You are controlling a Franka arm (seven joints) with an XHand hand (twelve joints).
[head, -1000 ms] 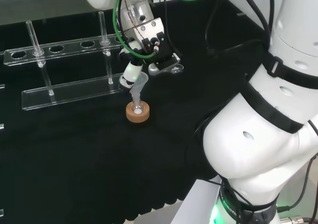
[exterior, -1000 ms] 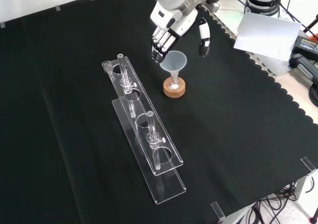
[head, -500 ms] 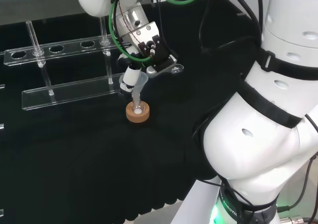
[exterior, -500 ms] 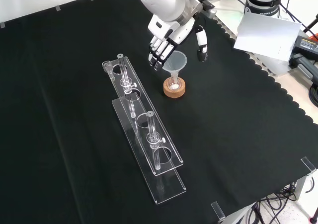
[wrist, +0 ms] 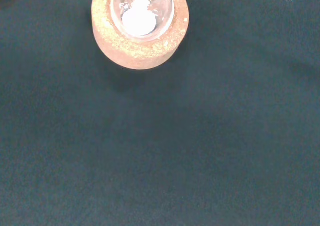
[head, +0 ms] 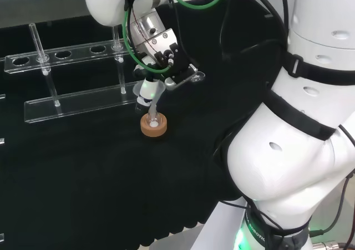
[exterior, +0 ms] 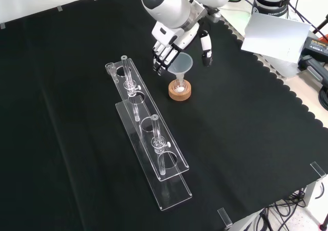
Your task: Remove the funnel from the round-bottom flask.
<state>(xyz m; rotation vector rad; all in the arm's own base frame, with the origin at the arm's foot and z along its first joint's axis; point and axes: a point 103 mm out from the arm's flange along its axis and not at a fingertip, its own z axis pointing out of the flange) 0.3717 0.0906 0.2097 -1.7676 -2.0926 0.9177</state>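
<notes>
Funnel [exterior: 181, 65] sits between the robot hand [exterior: 171, 42] fingers and thumb.

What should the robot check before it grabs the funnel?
1. Funnel sits in the flask: ok.
2. Flask rests on its cork ring: ok.
3. Hand at the funnel, fingers one side, thumb the other: ok.
4. Fingers touching the funnel's rim: cannot tell.
5. Hand curled round the funnel: not ok, it is open.
6. Rack apart from the flask: ok.
</notes>
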